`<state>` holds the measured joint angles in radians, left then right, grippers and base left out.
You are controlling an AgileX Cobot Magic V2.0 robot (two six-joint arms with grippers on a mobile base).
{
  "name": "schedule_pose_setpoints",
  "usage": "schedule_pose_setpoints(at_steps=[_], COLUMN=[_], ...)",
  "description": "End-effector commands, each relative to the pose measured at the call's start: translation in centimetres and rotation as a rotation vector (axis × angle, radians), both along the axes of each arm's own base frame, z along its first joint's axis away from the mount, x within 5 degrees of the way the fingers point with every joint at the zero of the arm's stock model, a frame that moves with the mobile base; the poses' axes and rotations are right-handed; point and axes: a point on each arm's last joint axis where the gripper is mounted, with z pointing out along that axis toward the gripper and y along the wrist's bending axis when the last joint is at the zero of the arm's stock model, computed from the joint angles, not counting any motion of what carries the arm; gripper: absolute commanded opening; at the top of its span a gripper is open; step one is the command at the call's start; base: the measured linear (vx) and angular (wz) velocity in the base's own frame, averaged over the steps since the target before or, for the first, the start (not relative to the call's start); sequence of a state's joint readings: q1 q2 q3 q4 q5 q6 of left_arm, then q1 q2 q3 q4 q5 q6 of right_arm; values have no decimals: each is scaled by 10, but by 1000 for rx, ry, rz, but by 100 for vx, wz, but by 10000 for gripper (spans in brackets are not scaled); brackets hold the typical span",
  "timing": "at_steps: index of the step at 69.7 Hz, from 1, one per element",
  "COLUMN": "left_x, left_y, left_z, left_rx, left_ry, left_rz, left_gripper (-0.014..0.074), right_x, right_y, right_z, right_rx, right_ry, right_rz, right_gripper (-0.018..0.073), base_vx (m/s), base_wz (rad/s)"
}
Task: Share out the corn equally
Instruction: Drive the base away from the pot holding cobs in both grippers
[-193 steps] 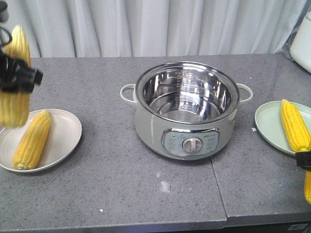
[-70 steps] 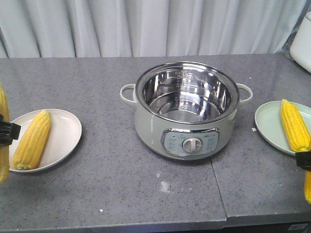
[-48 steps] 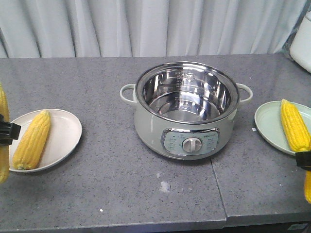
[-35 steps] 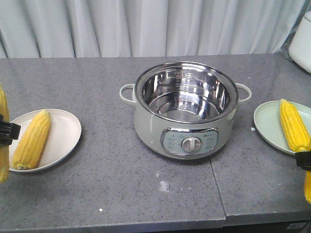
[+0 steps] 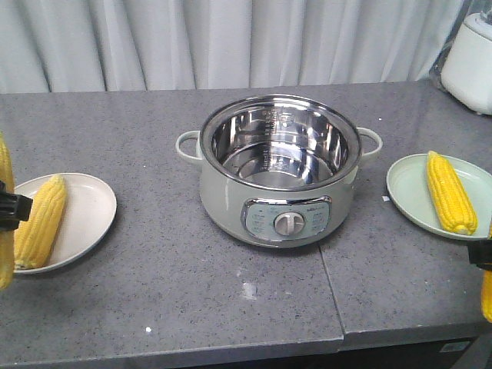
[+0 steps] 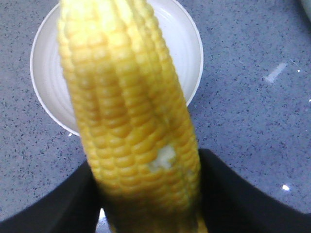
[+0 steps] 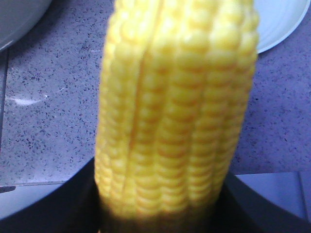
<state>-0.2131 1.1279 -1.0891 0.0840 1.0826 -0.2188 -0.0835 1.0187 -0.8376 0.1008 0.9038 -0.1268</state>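
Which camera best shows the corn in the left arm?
The left wrist view: the left-held cob fills it, kernels clear. The front view catches only a sliver at its left edge; the right wrist view shows a different cob.

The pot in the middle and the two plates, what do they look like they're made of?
Pot: inner bowl looks like polished stainless steel, mirror reflections; pale green outer shell is glossy, painted metal or plastic, unclear. White plate: smooth, faint sheen, ceramic or melamine. Pale green plate: same look, cannot tell which.
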Motion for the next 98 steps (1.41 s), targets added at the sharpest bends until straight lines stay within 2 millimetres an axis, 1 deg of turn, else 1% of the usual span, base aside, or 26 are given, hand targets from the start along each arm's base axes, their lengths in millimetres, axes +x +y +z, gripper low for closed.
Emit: schedule_pose_setpoints(at_steps=[1, 98], left_x=[-1, -1], left_y=[0, 0], left_z=[15, 15], left_rx=[-25, -25], left_ry=[-92, -92], left_rz=[5, 5], left_gripper=[217, 217], right_x=[1, 1], right_y=[-1, -1], right_z=[13, 13], right_rx=[-6, -6], right_ry=[-84, -83], right_rz=[-10, -10], right_gripper=[194, 194], base_vx=[-2, -1], base_wz=[-8, -18])
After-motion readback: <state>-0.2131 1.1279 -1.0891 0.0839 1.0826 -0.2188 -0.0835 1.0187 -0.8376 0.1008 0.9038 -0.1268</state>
